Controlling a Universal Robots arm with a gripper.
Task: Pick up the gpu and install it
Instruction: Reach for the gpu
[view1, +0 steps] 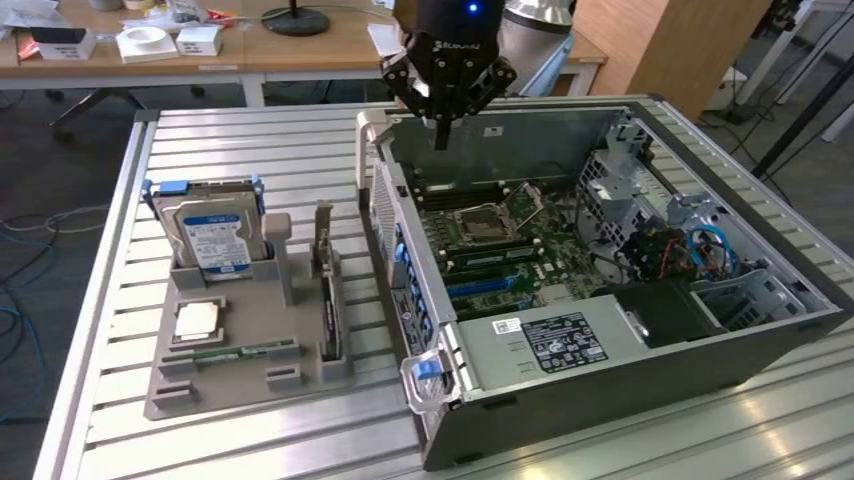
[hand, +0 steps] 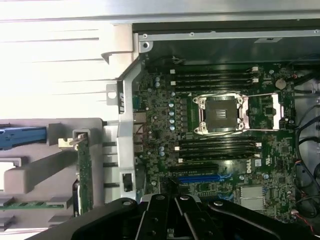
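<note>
You are viewing the gpu (view1: 326, 292) standing on its long edge in a slot of the grey moulded holder (view1: 174, 385). Its long axis is running from the far side of the bench (view1: 240, 140) toward the near side, roughly parallel to the side wall of the open computer case (view1: 601, 420). The greyish metal bracket is sitting at the far end and rising above the card, and the flat faces are pointing toward the exterior view's left and right.

The tool (view1: 441, 135) is hanging over the far corner of the case, well apart from the gpu. Its fingers are pressed together and are gripping nothing.

The bench is presenting a ribbed surface of light metal slats. Wooden desks (view1: 320, 45) are standing behind it, and cables are lying on the dark floor (view1: 40, 260).

The holder is also carrying a silver hard drive (view1: 214, 238) with a blue label, a square processor (view1: 198, 318) and a narrow green memory stick (view1: 240, 352). Inside the case, the green motherboard (view1: 534, 250) is lying exposed beside a grey power supply (view1: 561, 340).
</note>
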